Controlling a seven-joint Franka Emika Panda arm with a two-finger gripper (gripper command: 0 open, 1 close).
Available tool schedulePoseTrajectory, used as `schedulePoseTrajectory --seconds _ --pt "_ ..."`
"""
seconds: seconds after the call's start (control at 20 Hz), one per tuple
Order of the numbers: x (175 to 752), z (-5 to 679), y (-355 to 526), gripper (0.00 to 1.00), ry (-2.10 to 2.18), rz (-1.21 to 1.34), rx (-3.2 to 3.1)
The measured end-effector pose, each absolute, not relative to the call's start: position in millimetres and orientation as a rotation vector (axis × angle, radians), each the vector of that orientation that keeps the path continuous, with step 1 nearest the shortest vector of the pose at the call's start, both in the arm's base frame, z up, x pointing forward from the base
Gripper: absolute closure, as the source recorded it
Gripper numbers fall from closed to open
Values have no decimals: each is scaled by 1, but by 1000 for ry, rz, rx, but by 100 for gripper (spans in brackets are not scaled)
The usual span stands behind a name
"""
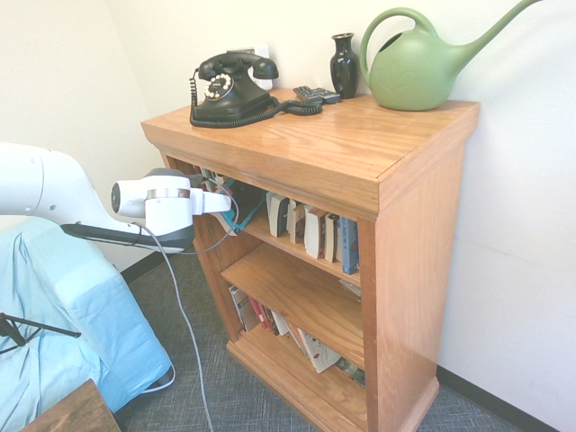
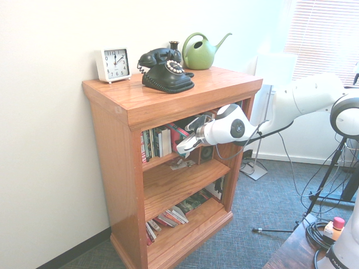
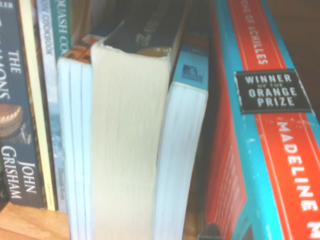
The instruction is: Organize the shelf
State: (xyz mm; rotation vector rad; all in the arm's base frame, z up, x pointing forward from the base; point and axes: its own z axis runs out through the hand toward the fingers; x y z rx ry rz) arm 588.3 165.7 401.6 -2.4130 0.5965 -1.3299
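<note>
oak bookcase [image 2: 115, 168] beside hand [image 2: 188, 147], books [image 2: 159, 142] just ahead

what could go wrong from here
The tilted red-and-blue "Song of Achilles" paperback might snag the thick pale-paged book close beside it. Held at an angle by the end effector, it could slip. The end effector works just below the overhanging top slab and might bump it.
</note>
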Motion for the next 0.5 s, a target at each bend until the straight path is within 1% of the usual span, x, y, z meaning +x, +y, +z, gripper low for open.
schedulePoseTrajectory --seconds 0.5 --pt "597 408 165 0 582 -1332 -2438"
